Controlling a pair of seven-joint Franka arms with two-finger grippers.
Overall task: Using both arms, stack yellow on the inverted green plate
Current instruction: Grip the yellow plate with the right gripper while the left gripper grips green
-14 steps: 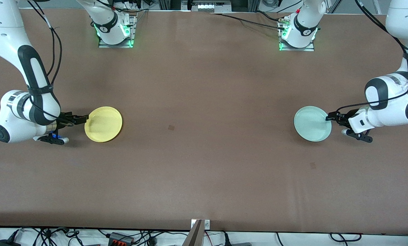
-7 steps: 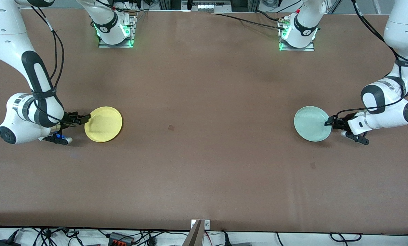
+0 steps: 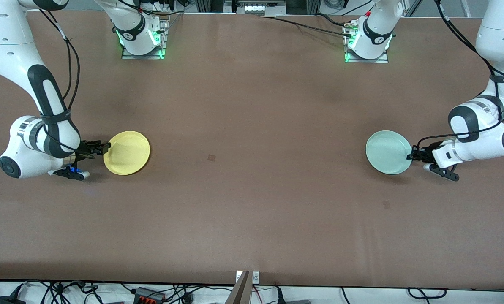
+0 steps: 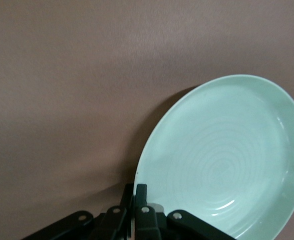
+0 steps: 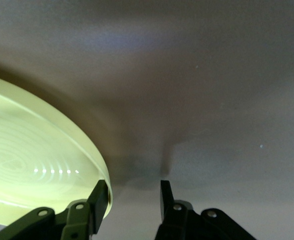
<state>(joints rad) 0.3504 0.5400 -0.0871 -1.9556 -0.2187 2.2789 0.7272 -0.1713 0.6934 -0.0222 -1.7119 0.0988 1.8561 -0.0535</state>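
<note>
Currently, in the front view, the left pincer (image 3: 412,154) pinches the rim of the green plate (image 3: 388,152), which extends from it toward mid-counter (image 3: 252,202); the right pincer (image 3: 105,148) meets the yellow (image 3: 127,153) plate's rim likewise, both hands low and pointing steeply down. Left wrist view: fingers pressed onto the green plate (image 4: 226,160), hollow up, so inversion remains. Right wrist view: fingers spread, one (image 5: 100,199) touching the yellow rim (image 5: 37,165).
</note>
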